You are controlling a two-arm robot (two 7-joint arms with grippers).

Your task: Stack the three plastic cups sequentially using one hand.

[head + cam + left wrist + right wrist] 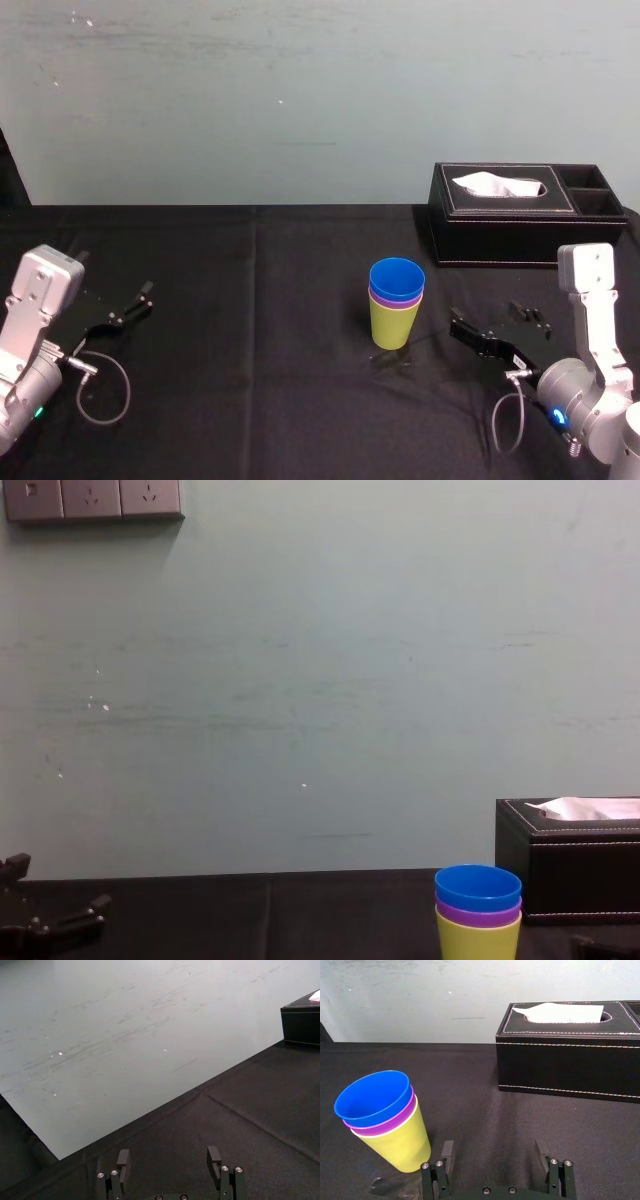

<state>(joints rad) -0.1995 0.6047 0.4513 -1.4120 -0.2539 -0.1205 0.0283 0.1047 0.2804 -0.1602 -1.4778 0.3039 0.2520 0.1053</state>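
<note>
Cups: all three nested upright in one stack near mid-table; yellow-green cup (pixel 394 326) at the bottom on the black table (pixel 250 360), purple cup (pixel 395 298) showing as a thin band inside it, blue cup (pixel 397 276) on top
Right gripper (pixel 500 323): down near table level just beside the stack, jaws spread wide, holding nothing
Key relation: stack at about 9 o'clock from the right gripper in the head view, apart from both fingers; long axis vertical, mouths up
Left gripper (pixel 125 308): parked well apart at the stack's 9 o'clock, jaws spread, empty; clearly the farther arm
Tissue box (pixel 520 215): at the stack's 1 o'clock, not touching it
Progress: stacking looks complete; probably nothing left but drawing the right arm away toward 3 o'clock without nudging the stack
</note>
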